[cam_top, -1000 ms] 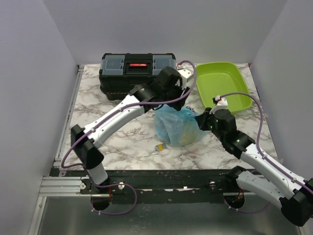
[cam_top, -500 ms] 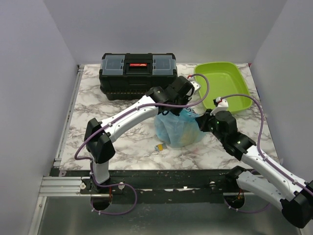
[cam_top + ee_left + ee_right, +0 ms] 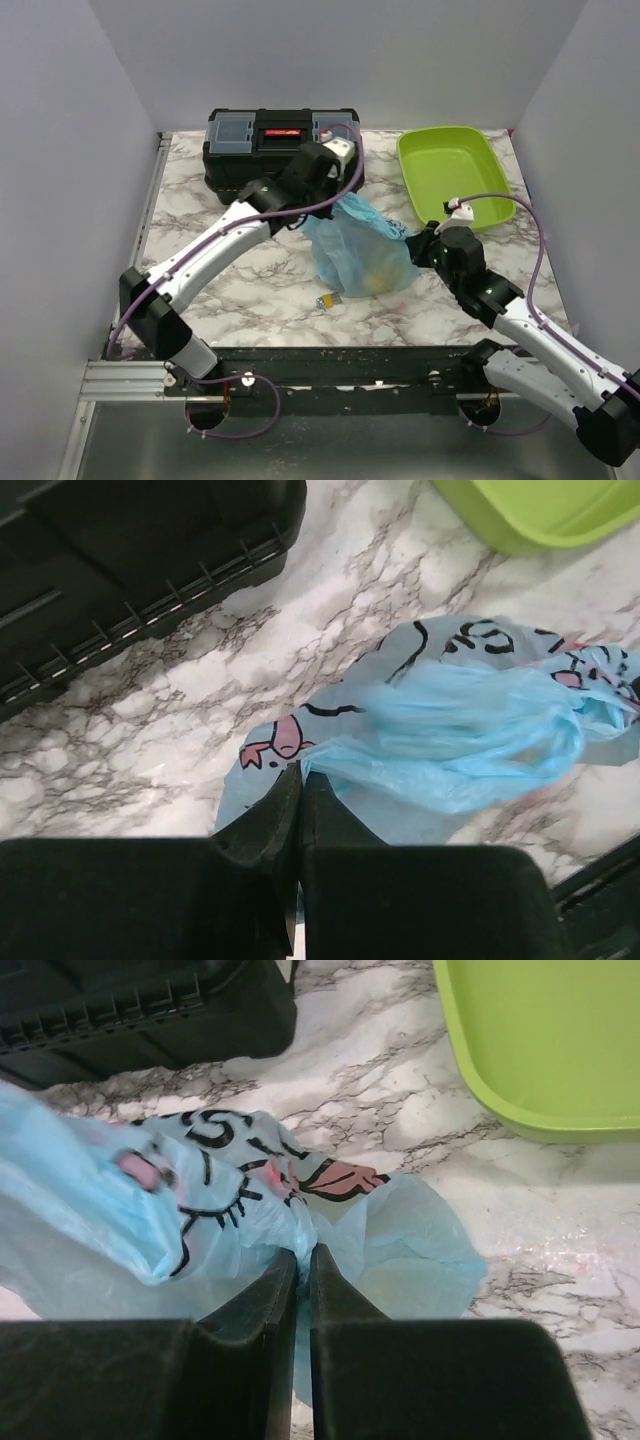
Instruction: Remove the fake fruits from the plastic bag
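Left pincer pulled back, clamped on plastic bag; fruits dim yellow inside.

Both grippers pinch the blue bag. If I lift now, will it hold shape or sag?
Probably floppy: the plastic bag is thin, crumpled film bunching at the left gripper and right gripper. The yellow fruit showing low inside likely weighs the bottom, so it should sag.

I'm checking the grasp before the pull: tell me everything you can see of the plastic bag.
The plastic bag is thin, crinkly, translucent light-blue film with black and pink cartoon print. It sits slumped on the marble table, something yellow showing through low down. The left gripper pinches its raised top, the right gripper its right side; both are shut.
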